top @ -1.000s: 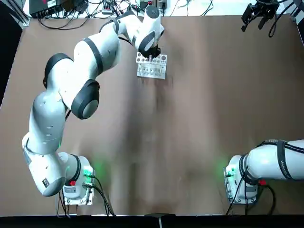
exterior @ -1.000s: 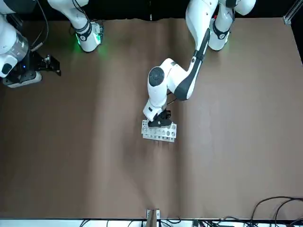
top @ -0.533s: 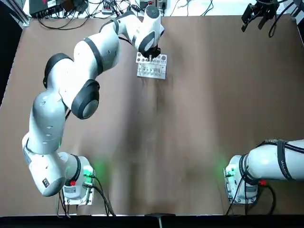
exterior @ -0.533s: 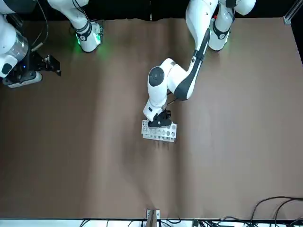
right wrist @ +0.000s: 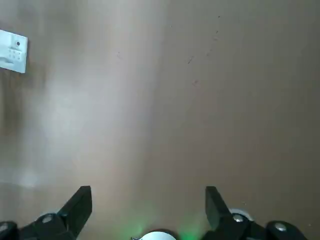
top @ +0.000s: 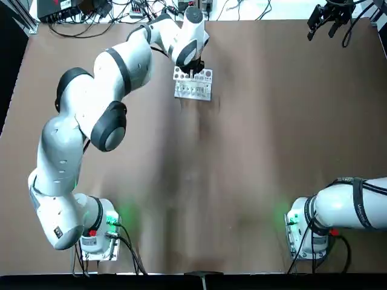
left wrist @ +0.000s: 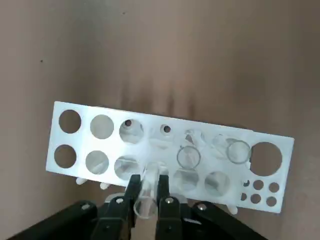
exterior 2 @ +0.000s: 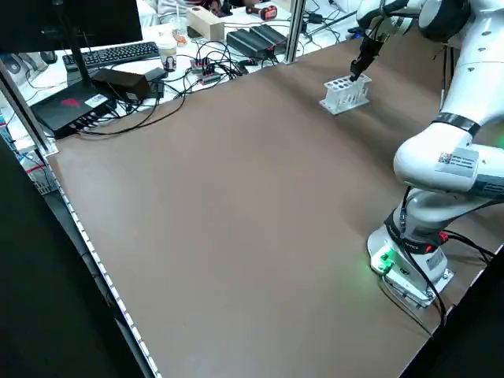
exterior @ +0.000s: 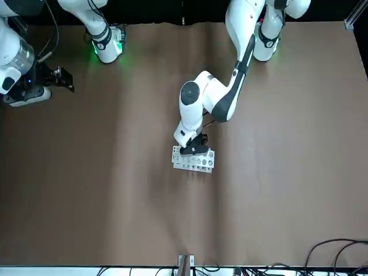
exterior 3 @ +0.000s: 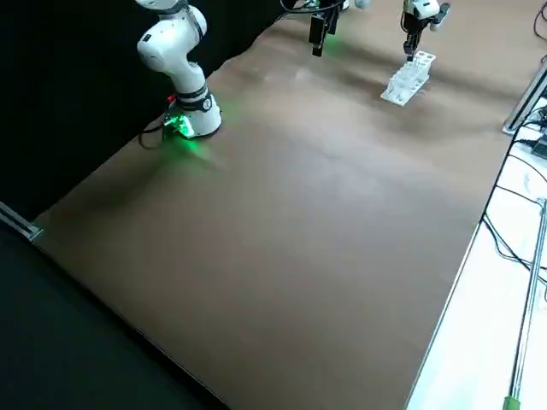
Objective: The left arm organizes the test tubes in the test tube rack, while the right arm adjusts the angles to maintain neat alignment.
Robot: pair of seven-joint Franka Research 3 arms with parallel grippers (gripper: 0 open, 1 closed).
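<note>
Left gripper (left wrist: 148, 192) at rack's (left wrist: 122, 145) six o'clock, left wrist view — pinching a clear tube (left wrist: 148, 192), apparently upright; right gripper (right wrist: 149, 200) parked, spread.

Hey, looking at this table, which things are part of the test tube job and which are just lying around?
For the job:
- test tube rack
- test tube between the left gripper's fingers
- right gripper, open, away from the rack

Just lying about:
- keyboard
- monitor

Brown tabletop (exterior 2: 236, 205) | dark monitor (exterior 2: 102, 22), keyboard (exterior 2: 120, 53), tangled cables (exterior 2: 206, 71) beyond edge | black drape (exterior 3: 77, 77)
</note>
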